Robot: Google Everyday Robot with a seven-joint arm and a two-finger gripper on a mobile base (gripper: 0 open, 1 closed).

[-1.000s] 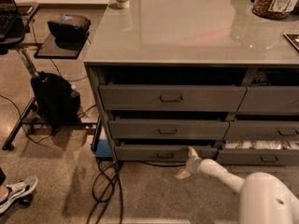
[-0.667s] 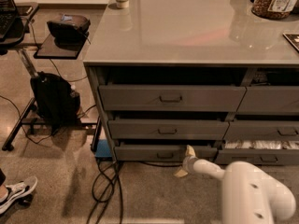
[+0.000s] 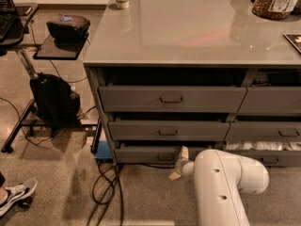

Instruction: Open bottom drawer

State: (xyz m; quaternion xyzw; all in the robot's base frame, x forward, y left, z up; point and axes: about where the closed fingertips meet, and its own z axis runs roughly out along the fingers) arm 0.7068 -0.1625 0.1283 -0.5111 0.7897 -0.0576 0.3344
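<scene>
End effector (image 3: 178, 163) at bottom drawer (image 3: 141, 154) front, jaws apart; drawer's right end hidden behind arm (image 3: 225, 182).

Shallow grey bottom drawer (image 3: 141, 154) (lowest left), pincer (image 3: 179, 164) alongside.

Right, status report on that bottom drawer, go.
Tool open, low at the bottom drawer front, just right of its handle. Drawer not pulled out yet. Cables on floor below its left end.

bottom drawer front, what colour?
Dark grey, plain. The bottom drawer shows best in the camera view, with the end effector close by its right end.
</scene>
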